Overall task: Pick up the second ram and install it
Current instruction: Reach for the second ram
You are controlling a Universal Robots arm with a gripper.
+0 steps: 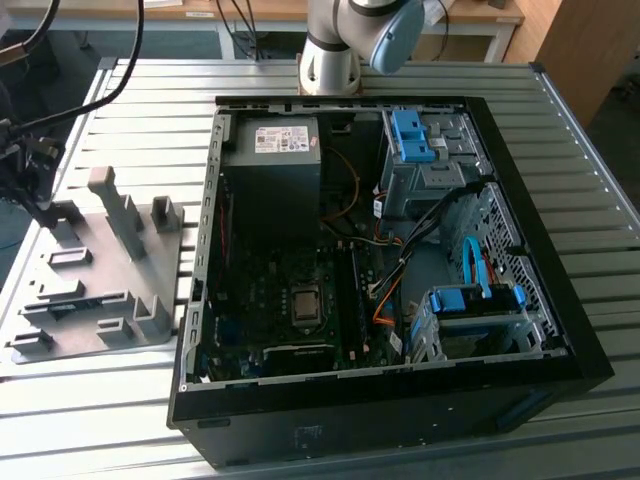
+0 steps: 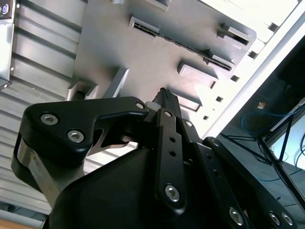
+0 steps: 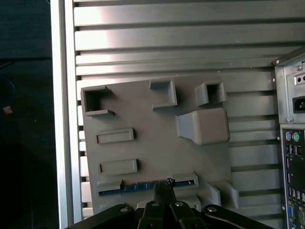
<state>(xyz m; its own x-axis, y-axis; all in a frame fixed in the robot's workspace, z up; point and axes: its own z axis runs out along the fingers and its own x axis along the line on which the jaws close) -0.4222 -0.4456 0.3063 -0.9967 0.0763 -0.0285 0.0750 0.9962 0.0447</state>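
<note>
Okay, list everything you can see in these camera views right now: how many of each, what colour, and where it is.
table: one, silver slatted metal, under everything.
computer case: one, black, open, on the table.
tray: one, grey, on the table at the exterior view's left of the case.
second ram: one, dark with a bluish edge, in the tray's long slot.
power supply: one, grey, inside the case.
drive brackets: two, blue, inside the case.
robot arm: one, pale grey, behind the case.
gripper: one, black, above the tray.
</note>
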